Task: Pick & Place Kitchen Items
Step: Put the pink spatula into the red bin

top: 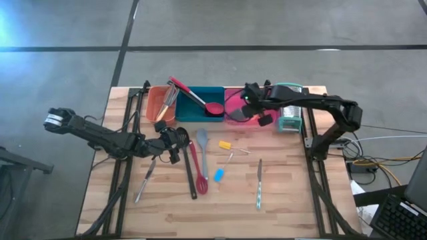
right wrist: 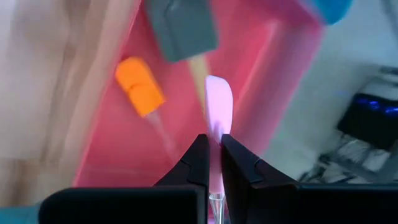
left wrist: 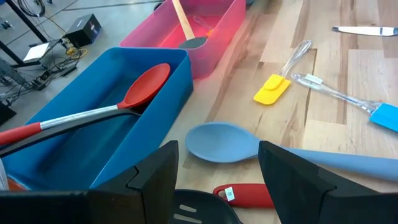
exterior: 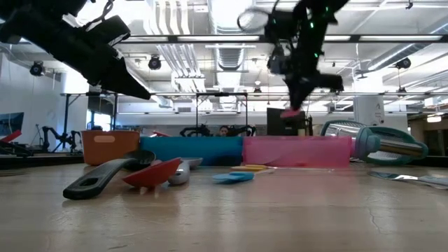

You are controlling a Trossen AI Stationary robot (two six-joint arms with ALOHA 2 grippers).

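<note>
Overhead, the right gripper (top: 251, 105) is seen above the pink tray (top: 235, 120), its fingers pressed together on the clear handle of a small pink spatula (right wrist: 217, 107). In the right wrist view, that spatula is held over the tray's inside, where an orange spatula (right wrist: 140, 86) and a grey spatula (right wrist: 182, 28) with a pale handle are lying.

The left gripper (top: 172, 143) is held low over the table (top: 287, 200), near its left middle, with its fingers spread and nothing pinched between them. Just ahead of it a blue-grey spoon (left wrist: 224, 142) is lying on the table, and a black slotted spatula (left wrist: 205, 210) with a black handle beside it is seen below the fingers.

A red spoon (top: 213, 107) is resting across the teal tray (top: 200, 113), and utensils are also propped in the orange tray (top: 159, 103). A yellow spatula (top: 225, 144), a small blue spatula (top: 219, 175), a knife (top: 259, 183) and a metal utensil (top: 144, 183) are spread over the table. A box grater (top: 290, 117) is lying beside the pink tray.
</note>
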